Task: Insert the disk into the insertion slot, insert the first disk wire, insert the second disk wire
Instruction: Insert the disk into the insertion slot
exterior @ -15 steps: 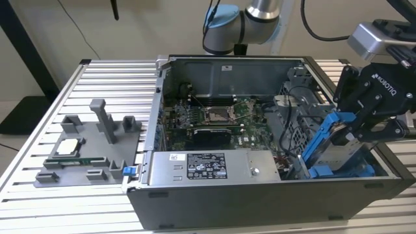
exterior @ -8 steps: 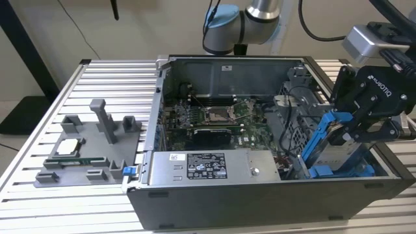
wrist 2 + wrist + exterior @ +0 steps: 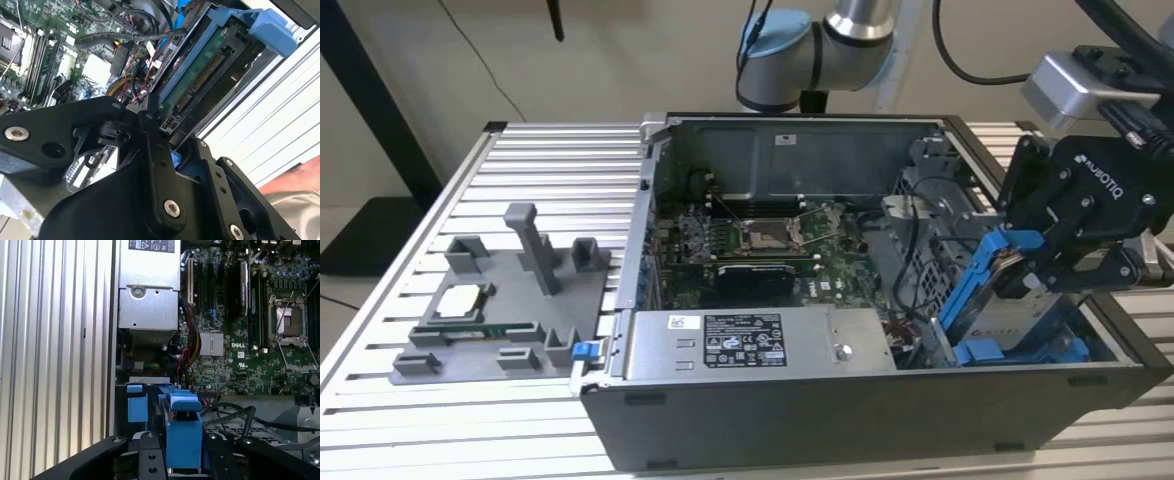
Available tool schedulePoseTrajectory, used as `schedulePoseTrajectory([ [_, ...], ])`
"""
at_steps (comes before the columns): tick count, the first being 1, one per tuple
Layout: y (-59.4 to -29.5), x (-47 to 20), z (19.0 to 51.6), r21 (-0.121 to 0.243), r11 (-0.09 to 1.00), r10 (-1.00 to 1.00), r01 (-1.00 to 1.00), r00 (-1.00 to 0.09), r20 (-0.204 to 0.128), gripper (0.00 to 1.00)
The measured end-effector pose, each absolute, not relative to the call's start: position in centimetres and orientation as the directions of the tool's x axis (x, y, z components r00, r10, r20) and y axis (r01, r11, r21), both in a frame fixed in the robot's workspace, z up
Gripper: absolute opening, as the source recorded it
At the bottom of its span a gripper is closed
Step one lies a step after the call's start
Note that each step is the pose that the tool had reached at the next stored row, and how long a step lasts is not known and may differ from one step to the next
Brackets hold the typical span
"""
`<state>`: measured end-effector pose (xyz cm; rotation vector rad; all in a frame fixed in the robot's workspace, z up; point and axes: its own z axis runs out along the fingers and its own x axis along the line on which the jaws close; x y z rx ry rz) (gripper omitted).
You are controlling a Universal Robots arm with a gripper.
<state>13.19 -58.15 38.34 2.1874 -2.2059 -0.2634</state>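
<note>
In the exterior view the gripper pinches the disk, which stands tilted inside the open computer case at the exterior view's right. The second wrist view shows the disk's connector edge. The first wrist view shows its blue carrier clamped between black fingers, with the motherboard beyond.

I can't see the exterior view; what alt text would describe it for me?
A black gripper grips the disk, in its blue carrier and standing on edge, at the exterior view's right end of an open computer case. The case lies on a slatted metal table, motherboard exposed.
</note>
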Motion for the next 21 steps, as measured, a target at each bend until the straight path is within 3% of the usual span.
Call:
schedulePoseTrajectory([
  [7, -58.1, 13.2, 38.6, 0.136, 0.001, -0.995, -0.991, -0.015, -0.102, 0.00],
  [8, -58.1, 13.2, 38.8, 0.136, 0.001, -0.995, -0.991, -0.015, -0.102, 1.00],
  [15, -58.1, 13.2, 39.6, 0.135, 0.001, -0.995, -0.991, -0.015, -0.102, 1.00],
  [21, -57.6, 13.1, 39.6, 0.082, 0.000, -0.993, -0.997, -0.010, -0.115, 1.00],
])
